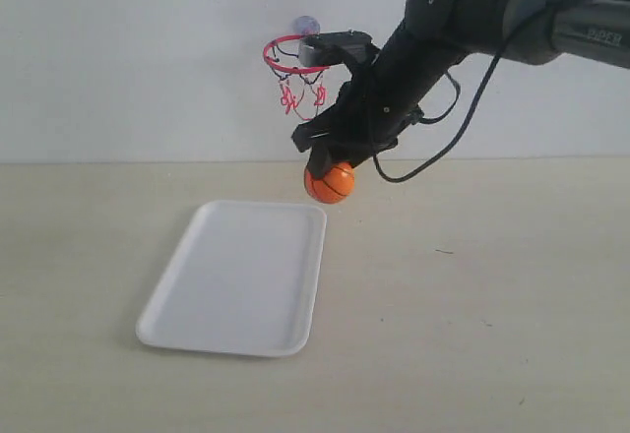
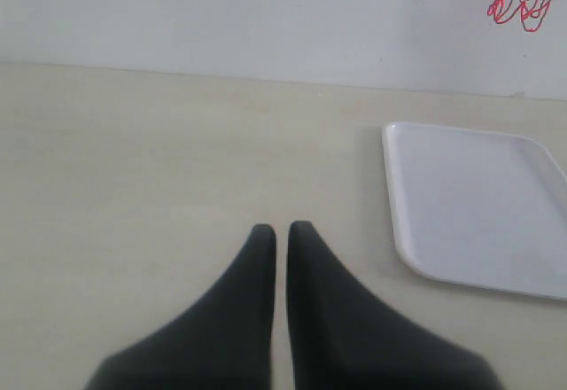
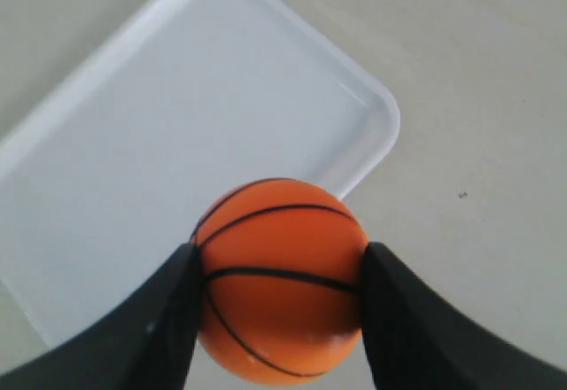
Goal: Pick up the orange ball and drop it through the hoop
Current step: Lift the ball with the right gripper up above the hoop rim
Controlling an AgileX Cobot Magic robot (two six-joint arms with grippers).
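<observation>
- While my two arms work above it, the pale beige wooden tabletop [image 1: 492,305] runs back to a plain white wall.
- The flat white rectangular plastic tray [image 1: 236,285] lies on the table left of centre, with nothing in it.
- My right arm, black and cabled, reaches in from the upper right and slants down across the middle. In the exterior view it overlaps the right side of the hoop.
- The small toy hoop with its red ring and red-and-black string net [image 1: 291,69] is fixed to the wall by a round suction cup, well above the table.
- The small orange ball with thin black seams [image 1: 330,185] hangs in the air above the tray's far right corner, clear of tray and table.
- My right claw [image 3: 279,275] is about half open around the ball, one dark finger pressed to each side.
- My left claw [image 2: 281,230] has its fingers nearly together with nothing between them. It hovers low over bare table, well apart from the tray and far from the hoop.
- What matters next, I judge: the ring sits above the ball and a little to its left, so I must lift above the rim before releasing. Being round, the ball needs no turning, and my right arm is plainly the nearer.
</observation>
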